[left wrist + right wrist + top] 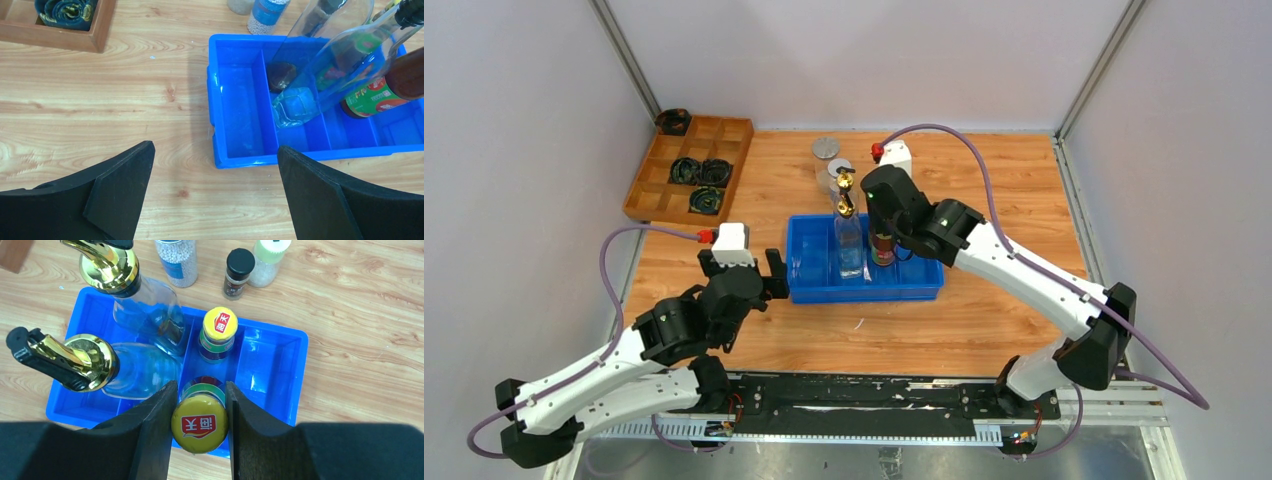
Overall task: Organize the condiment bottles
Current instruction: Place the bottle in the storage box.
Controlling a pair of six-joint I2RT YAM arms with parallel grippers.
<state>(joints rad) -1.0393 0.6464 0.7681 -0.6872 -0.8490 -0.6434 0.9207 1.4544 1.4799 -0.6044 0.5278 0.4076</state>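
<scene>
Mid-bench, the blue divided bin (864, 292) holds two gold-spouted clear bottles (145, 315) (135, 370) and a yellow-capped sauce bottle (218, 332). The right gripper (200, 386) pinches a second yellow-capped sauce bottle (199, 425) by its neck, upright inside the bin. The left gripper (215, 149) is spread wide over bare wood off the bin's left side. Two clear jars (176, 260) (267, 260) and a black-capped bottle (237, 272) stand behind the bin, toward the far edge.

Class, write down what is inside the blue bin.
In the bin: two clear gold-spouted bottles, a far sauce bottle standing free, and a near sauce bottle clamped by the right gripper. Its yellow cap and the fingers cover its lower body and base in the right wrist view only.
</scene>
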